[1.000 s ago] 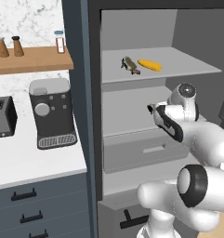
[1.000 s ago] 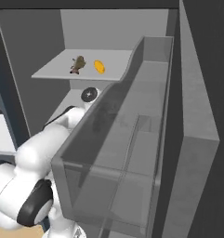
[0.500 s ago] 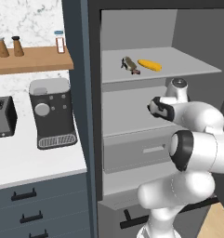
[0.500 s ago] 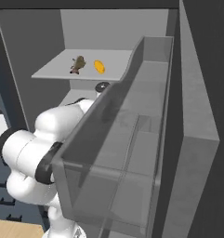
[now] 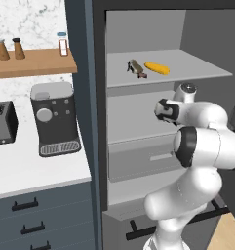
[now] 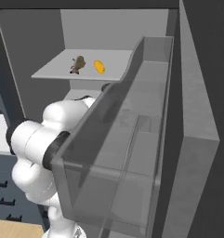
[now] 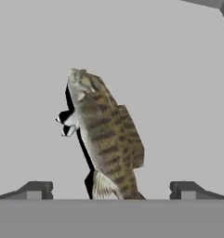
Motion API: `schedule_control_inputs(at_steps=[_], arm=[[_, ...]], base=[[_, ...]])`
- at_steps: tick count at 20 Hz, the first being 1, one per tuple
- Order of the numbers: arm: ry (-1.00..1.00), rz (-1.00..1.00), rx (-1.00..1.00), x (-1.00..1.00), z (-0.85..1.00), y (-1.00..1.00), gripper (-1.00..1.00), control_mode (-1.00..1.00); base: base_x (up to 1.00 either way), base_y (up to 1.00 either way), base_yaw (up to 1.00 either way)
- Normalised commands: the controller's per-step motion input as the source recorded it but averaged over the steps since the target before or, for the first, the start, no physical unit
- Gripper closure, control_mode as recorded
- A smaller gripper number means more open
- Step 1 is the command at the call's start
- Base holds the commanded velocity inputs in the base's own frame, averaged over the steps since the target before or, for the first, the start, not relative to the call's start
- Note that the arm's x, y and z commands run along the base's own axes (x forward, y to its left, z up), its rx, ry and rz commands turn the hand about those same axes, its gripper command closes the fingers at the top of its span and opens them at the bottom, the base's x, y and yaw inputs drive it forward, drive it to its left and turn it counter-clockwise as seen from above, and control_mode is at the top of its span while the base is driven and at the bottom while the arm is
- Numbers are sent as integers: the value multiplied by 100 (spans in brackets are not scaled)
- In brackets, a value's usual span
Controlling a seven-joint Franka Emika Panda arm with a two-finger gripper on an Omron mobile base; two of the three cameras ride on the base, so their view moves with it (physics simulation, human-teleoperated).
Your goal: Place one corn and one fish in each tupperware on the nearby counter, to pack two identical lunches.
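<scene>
Grey shelf [image 5: 197, 66] holds fish [image 5: 136, 68] beside corn [image 5: 157, 68].

Two base views flanking the arm, both toward the open fridge shelf [image 5: 187, 63]; hand view close on the fish.

Inside the open fridge [image 5: 153, 122], on the upper grey shelf [image 5: 197, 66]: 1 fish [image 5: 136, 68] and 1 corn [image 5: 157, 68] just beside each other, fish on the left, not clearly touching. Below that shelf, white arm [image 5: 202, 146] bent up from the lower right, dark wrist end [image 5: 164, 110] pointing left into the fridge, jaws hidden. At left, white bench [image 5: 36, 168] over dark drawers [image 5: 41, 222], carrying a coffee machine [image 5: 54, 118] and a toaster [image 5: 3, 123], with a wooden wall shelf [image 5: 33, 62] of 4 containers visible above.
</scene>
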Motion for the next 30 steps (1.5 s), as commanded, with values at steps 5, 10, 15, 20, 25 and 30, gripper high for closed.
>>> schedule_control_inputs(at_steps=[5, 10, 15, 20, 25, 30], arm=[[0, 8, 0, 33, -34, 0, -100, -100], [2, 6, 0, 24, -32, -1, -100, -100], [4, 3, 0, 0, -42, 0, -100, -100], [5, 0, 0, -15, -57, 19, 100, -100], [-6, -3, 0, -47, -31, 45, 100, -100], [-8, -12, 0, -69, -1, 31, 100, -100]], base=[[0, 0, 0], [0, 0, 0], [0, 0, 0], [0, 0, 0], [0, 0, 0], [0, 0, 0]])
